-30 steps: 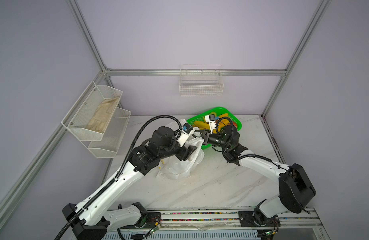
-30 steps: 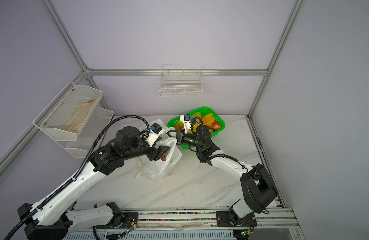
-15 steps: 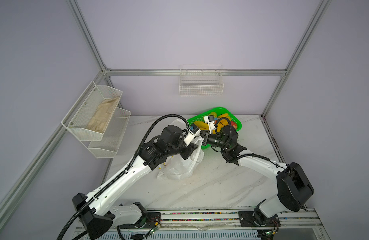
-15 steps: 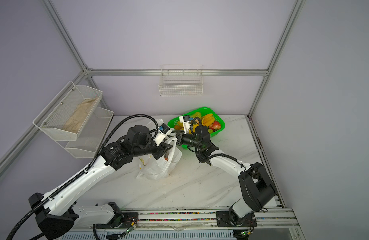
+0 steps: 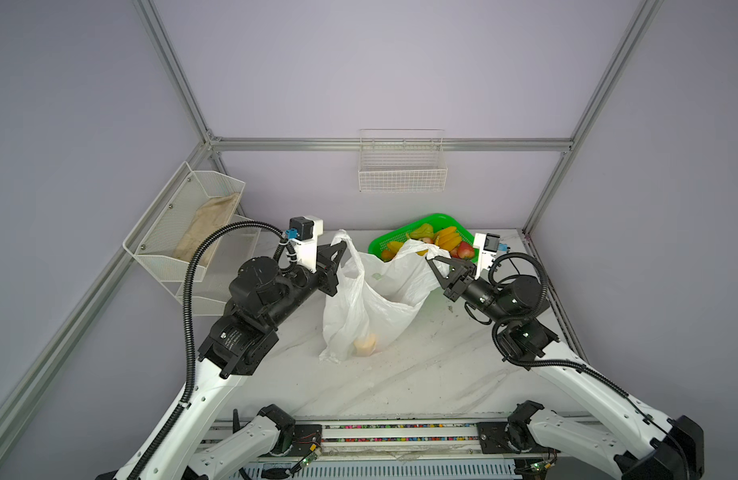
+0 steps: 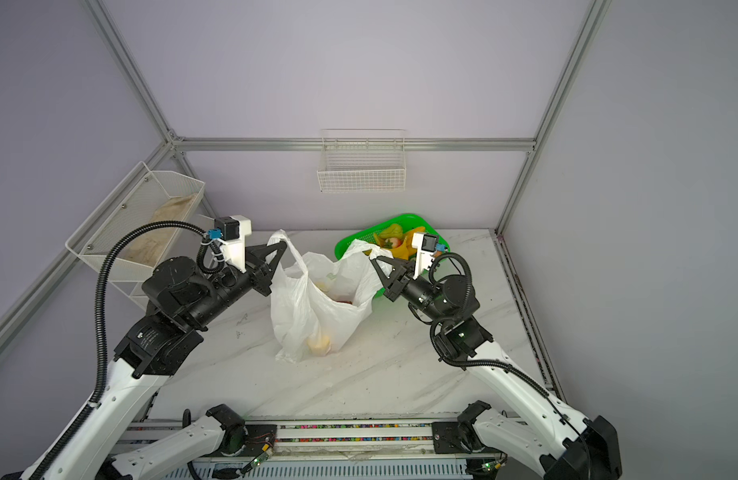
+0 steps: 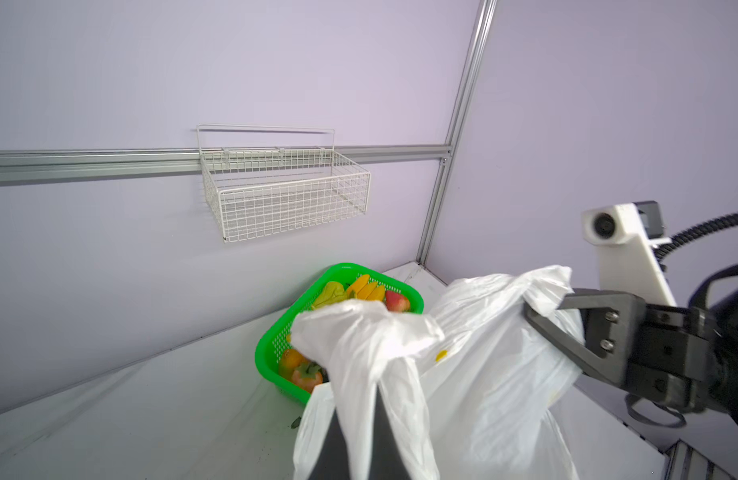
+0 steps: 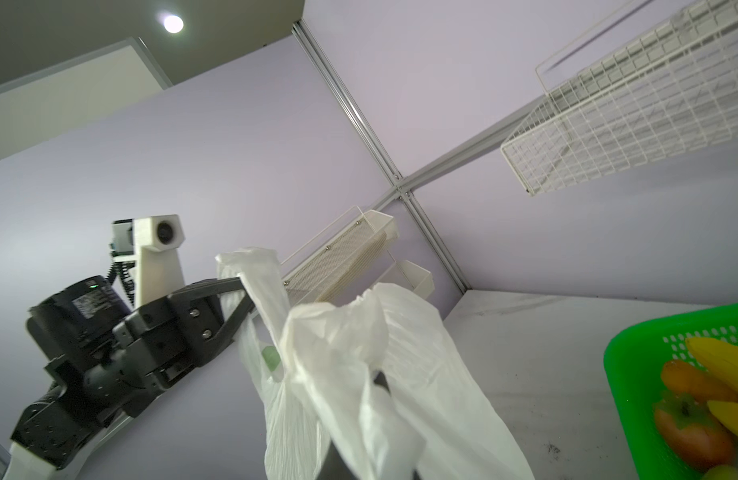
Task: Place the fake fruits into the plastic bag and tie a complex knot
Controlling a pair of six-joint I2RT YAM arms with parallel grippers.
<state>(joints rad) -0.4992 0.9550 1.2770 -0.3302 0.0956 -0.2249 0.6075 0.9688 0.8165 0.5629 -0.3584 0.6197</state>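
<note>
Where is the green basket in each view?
In a top view: green basket at the back, behind the plastic bag.
In a top view: basket again behind the bag.
Left wrist: basket behind the bag's handle.
Right wrist: basket cut by the picture's edge.
Shared landmark: white wire basket on the wall.

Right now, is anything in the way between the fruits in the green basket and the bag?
Nothing visible is. The left gripper and right gripper each pinch a handle, holding the plastic bag open right next to the green basket of fake fruits. Only the basket's own wall lies between. Both grippers are busy, though.
</note>
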